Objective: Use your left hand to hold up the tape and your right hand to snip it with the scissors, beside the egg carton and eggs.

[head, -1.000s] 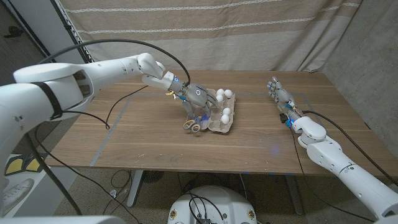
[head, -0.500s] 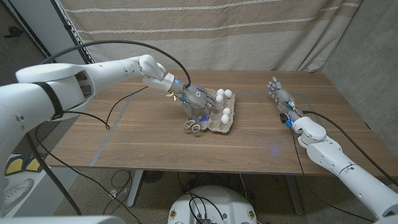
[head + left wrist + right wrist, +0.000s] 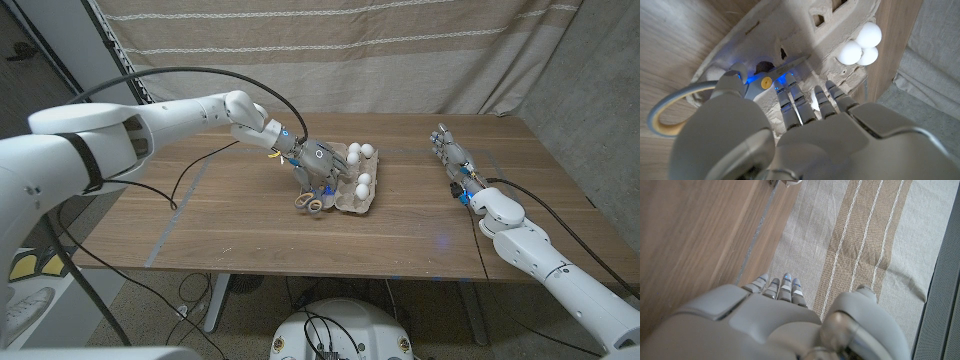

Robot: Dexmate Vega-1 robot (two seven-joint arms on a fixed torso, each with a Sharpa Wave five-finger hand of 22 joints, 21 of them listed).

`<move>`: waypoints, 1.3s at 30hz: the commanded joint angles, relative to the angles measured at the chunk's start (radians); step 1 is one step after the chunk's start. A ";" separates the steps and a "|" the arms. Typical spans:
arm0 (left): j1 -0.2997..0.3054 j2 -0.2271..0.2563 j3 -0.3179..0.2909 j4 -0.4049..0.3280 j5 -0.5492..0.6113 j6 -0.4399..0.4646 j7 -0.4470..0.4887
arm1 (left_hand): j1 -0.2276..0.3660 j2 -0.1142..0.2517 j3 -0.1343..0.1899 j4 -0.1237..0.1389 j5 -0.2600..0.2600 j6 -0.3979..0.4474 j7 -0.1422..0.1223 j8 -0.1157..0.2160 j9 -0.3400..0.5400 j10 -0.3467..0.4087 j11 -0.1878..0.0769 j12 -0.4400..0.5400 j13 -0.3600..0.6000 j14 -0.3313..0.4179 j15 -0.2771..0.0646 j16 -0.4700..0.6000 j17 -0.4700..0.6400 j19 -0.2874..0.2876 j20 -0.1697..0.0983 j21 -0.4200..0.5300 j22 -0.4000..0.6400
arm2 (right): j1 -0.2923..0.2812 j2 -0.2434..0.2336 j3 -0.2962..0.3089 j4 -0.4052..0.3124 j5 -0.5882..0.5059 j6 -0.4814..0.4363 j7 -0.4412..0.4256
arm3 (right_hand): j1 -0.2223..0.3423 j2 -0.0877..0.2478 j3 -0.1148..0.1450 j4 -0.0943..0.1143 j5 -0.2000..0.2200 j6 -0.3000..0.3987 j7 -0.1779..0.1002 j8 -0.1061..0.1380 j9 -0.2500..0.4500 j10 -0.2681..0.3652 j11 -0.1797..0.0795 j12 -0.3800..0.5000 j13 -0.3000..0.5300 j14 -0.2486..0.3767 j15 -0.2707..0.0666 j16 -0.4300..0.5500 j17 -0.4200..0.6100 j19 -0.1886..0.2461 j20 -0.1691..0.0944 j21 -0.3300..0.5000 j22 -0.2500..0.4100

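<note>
Striped beige curtain (image 3: 400, 50) hangs behind the wooden table (image 3: 250, 225), and near the table's middle sits a grey egg carton (image 3: 355, 190) with white eggs (image 3: 362, 151) in it. From where I stand, the left hand (image 3: 316, 160) has come down over the carton's left edge, fingers pointing downward at the scissors (image 3: 310, 202), whose yellow-ringed handles lie on the wood just beside the carton. Compared with 1 second ago it has barely moved; the hand sits perhaps a touch further toward the eggs, and the scissors and carton lie where they were.

Seen from the left wrist, the fingers (image 3: 795, 100) reach onto the carton's pulp (image 3: 805, 30) over the scissors' blade (image 3: 790, 64) and yellow pivot, with a yellow handle loop (image 3: 662, 107) off to one side and 3 eggs (image 3: 860, 45) clustered beyond. I cannot tell whether the hand actually grips the scissors or only touches them.

Far to the right, well apart from the carton, the right hand (image 3: 452, 155) holds nothing, its fingers stretched out straight and close together toward the curtain, unchanged from before. The right wrist view shows those fingers (image 3: 777, 287) extended over the table edge. I cannot make out any tape.
</note>
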 commanded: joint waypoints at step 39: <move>0.053 0.005 -0.024 0.010 -0.040 0.061 0.046 | 0.314 0.111 0.266 0.002 -0.216 0.548 0.009 0.164 0.034 0.424 0.000 0.269 0.263 0.403 -0.189 0.048 0.109 0.078 -0.105 0.014 0.009 | -0.008 -0.007 0.012 -0.007 0.016 -0.007 0.001 | 0.010 0.017 0.006 -0.005 -0.002 0.007 -0.009 0.001 0.005 -0.002 -0.009 0.006 0.002 -0.008 -0.011 0.004 0.003 -0.006 0.002 0.007 0.002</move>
